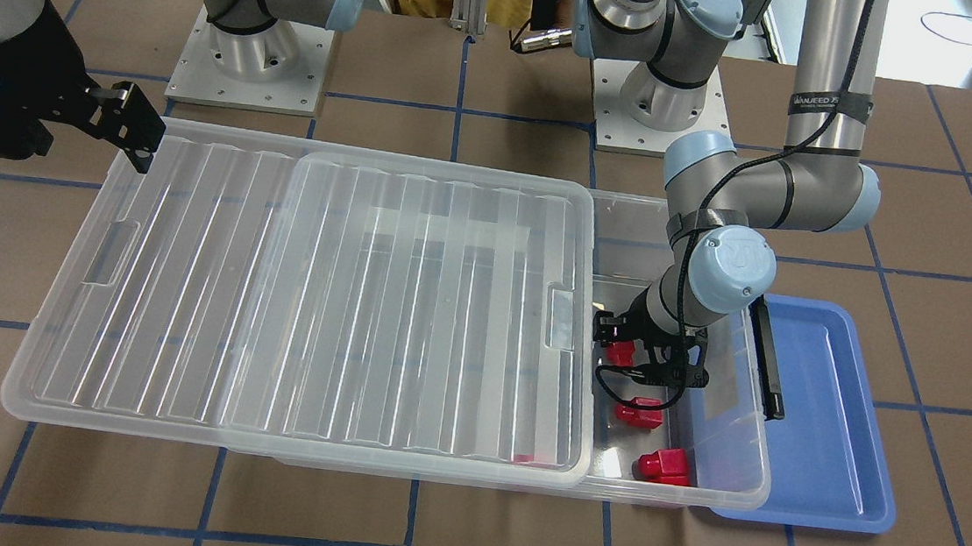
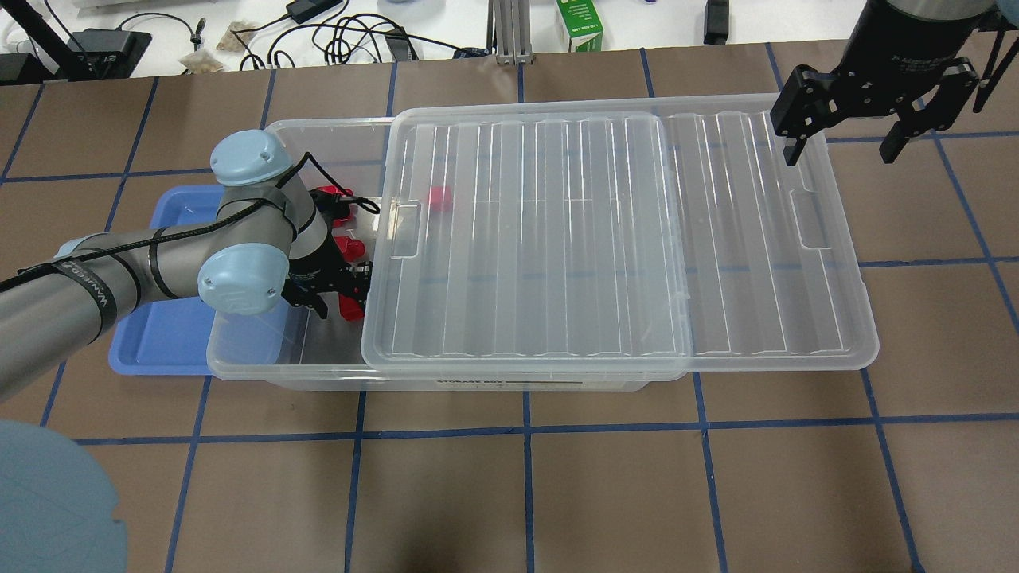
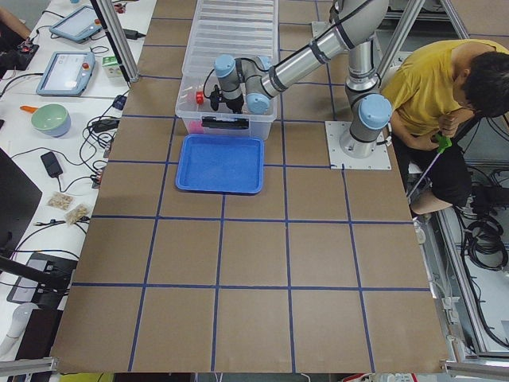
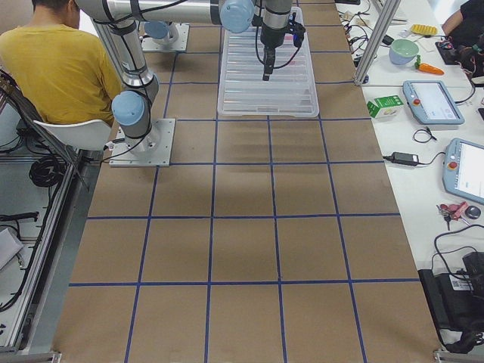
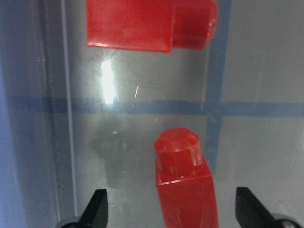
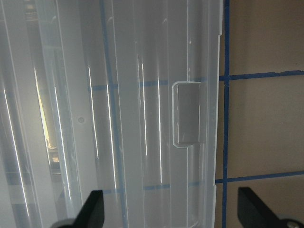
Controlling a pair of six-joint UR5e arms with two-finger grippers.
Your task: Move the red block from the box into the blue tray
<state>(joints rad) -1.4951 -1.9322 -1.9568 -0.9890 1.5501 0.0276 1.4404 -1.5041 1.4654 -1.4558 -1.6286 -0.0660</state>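
Between the spread fingers of your left gripper (image 5: 172, 209) lay the red block (image 5: 184, 183), flat on the floor of the box (image 2: 318, 370), with its stud pointing away from the wrist. You could see a gap on each side of it, so neither finger (image 5: 97, 211) touched it, and the jaws pinched nothing. A second block (image 5: 142, 23) lay just past the fingertips, turned sideways. In the front view one more block (image 1: 663, 466) lay beyond that one, towards the box's long wall.

Your left gripper was down inside the uncovered end of the box, close to the edge of the lid (image 1: 317, 293). That lid covered most of the box and overhung its other end. One more block (image 2: 440, 199) showed faintly through the lid.

On the other side of the left gripper from the lid, just outside the short wall with the latch (image 1: 769, 359), sat the tray (image 1: 826, 408), right against the box.

Your right gripper (image 2: 837, 151) hung above the overhanging end of the lid, its jaws wide apart and holding nothing.
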